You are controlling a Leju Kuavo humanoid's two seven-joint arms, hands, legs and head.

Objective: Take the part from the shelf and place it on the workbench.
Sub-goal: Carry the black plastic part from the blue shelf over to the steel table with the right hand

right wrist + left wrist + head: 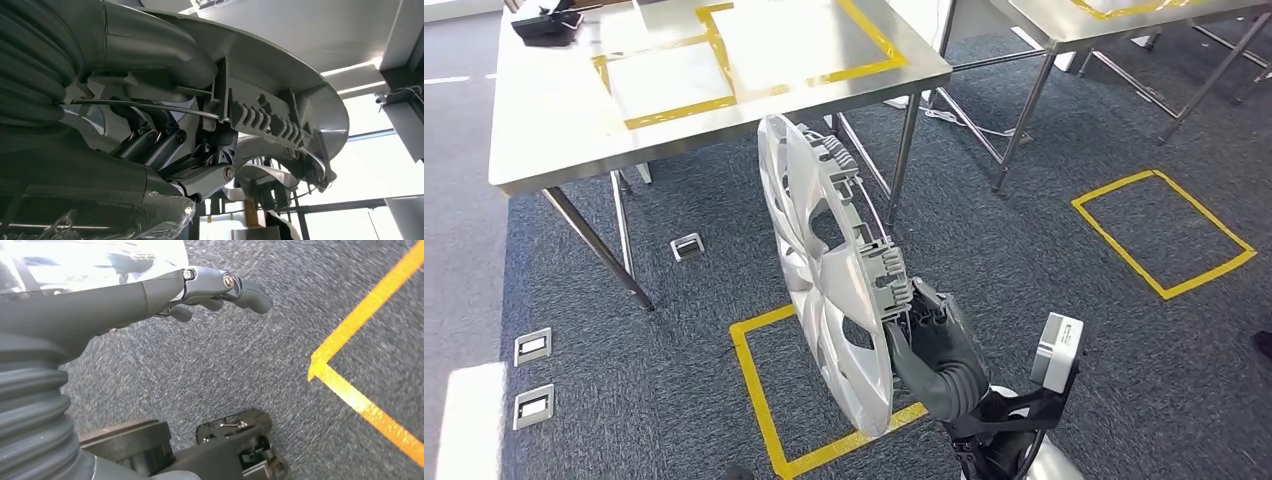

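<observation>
The part is a silver wheel cover [824, 270] with grey clips on its back, held upright on edge above the carpet. My right hand [934, 350] grips its lower rim, fingers hooked into the back. The right wrist view shows the same hold close up: dark fingers [165, 145] curl behind the cover's ribbed rim [300, 85]. The steel workbench [554, 130] stands just beyond the cover, with yellow tape rectangles [674, 75] marked on its top. My left hand [210, 287] hangs over the carpet with its fingers stretched out and nothing in it.
A black device [544, 22] lies on the bench's far left corner. Bench legs [904, 150] stand close behind the cover. A second steel table [1064, 25] is at the back right. Yellow tape squares [1164, 235] [759, 400] mark the carpet, and floor sockets [532, 345] sit at left.
</observation>
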